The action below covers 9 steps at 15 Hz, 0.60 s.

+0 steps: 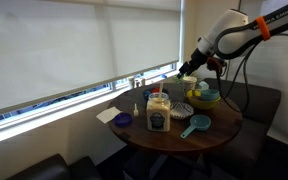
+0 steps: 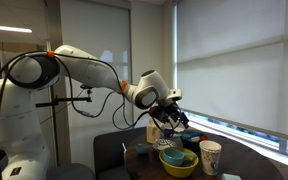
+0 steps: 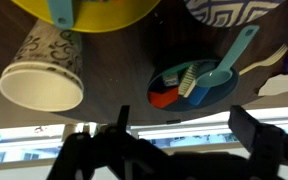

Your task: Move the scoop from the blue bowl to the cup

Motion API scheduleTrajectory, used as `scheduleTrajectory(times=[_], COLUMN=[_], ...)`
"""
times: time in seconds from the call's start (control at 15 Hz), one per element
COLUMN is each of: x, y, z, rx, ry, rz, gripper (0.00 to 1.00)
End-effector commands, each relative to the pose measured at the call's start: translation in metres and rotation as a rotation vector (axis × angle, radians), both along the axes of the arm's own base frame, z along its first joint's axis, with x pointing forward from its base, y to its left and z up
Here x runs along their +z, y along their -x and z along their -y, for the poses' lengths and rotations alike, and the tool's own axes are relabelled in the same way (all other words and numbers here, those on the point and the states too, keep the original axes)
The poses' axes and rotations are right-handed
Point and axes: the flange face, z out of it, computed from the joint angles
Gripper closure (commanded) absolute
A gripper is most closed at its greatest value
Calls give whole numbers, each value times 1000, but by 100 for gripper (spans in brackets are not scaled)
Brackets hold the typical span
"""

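Scoop [image 3: 59, 11] fully in frame in blue bowl [image 3: 124, 12] (head and handle visible); tool [image 3: 182, 130] wide, empty.

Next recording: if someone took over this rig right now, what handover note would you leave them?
Gripper: open, empty, hovering above the table, touching nothing.
Scoop: lying in the blue bowl with other small items, handle sticking out past the rim.
Cup: upright on the table, apart from the blue bowl, looks empty.
Done: nothing; the scoop is not yet grasped.
Left: descend, grip the scoop, lift it out, carry it to the cup, release.
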Motion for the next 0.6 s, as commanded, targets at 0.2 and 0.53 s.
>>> scheduleTrajectory(times=[0.2,0.53], x=[-24,-41], y=[-25,-27], z=[-23,-23], rx=[32,26], ry=[-135,-130], rz=[-258,-308], gripper=[0,0])
